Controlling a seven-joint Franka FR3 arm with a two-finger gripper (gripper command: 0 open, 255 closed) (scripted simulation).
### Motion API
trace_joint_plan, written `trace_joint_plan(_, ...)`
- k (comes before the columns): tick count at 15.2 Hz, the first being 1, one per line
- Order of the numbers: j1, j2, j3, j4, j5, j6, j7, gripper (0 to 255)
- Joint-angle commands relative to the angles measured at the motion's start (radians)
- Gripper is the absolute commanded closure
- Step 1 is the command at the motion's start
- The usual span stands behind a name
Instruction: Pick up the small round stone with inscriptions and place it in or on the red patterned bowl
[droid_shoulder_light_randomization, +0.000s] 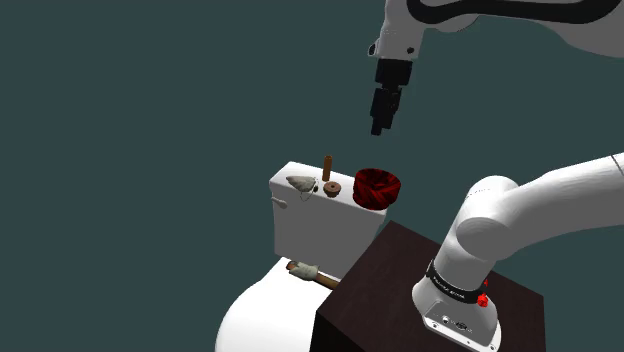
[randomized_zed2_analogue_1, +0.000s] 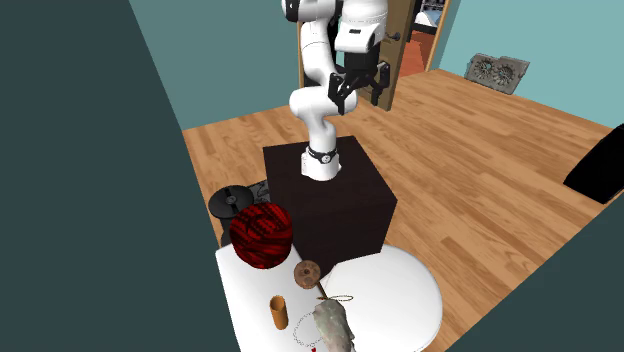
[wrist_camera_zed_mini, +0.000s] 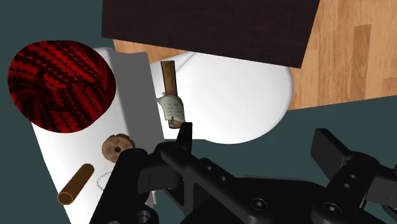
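Observation:
A small round brown stone (droid_shoulder_light_randomization: 329, 189) with a hole in its middle lies on top of a white toilet tank (droid_shoulder_light_randomization: 310, 225). It appears again in the second exterior view (randomized_zed2_analogue_1: 306, 271) and in the wrist view (wrist_camera_zed_mini: 116, 146). The red patterned bowl (droid_shoulder_light_randomization: 377, 187) (randomized_zed2_analogue_1: 262, 236) (wrist_camera_zed_mini: 60, 86) stands on the same tank top, a short way from the stone. My black gripper (droid_shoulder_light_randomization: 378, 128) (randomized_zed2_analogue_1: 358, 95) (wrist_camera_zed_mini: 257, 143) hangs high above the bowl, open, with nothing between its fingers.
A brown cylinder (droid_shoulder_light_randomization: 327, 165) (wrist_camera_zed_mini: 76, 184) and a grey lump with a cord (droid_shoulder_light_randomization: 300, 183) (randomized_zed2_analogue_1: 330, 325) share the tank top. A brown-handled tool with a pale head (droid_shoulder_light_randomization: 305, 270) (wrist_camera_zed_mini: 170, 95) lies on the white toilet lid (wrist_camera_zed_mini: 242, 95). The dark stand (droid_shoulder_light_randomization: 420, 290) adjoins the tank.

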Motion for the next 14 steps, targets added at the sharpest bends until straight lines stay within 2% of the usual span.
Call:
trace_joint_plan(1, 0.0, 0.0, 0.0, 0.0, 0.0, 0.0, 0.0, 0)
trace_joint_plan(7, -0.026, 0.08, -0.027, -0.117, -0.046, 0.211, -0.034, 0)
trace_joint_plan(14, -0.058, 0.241, -0.064, -0.194, -0.093, 0.468, -0.066, 0)
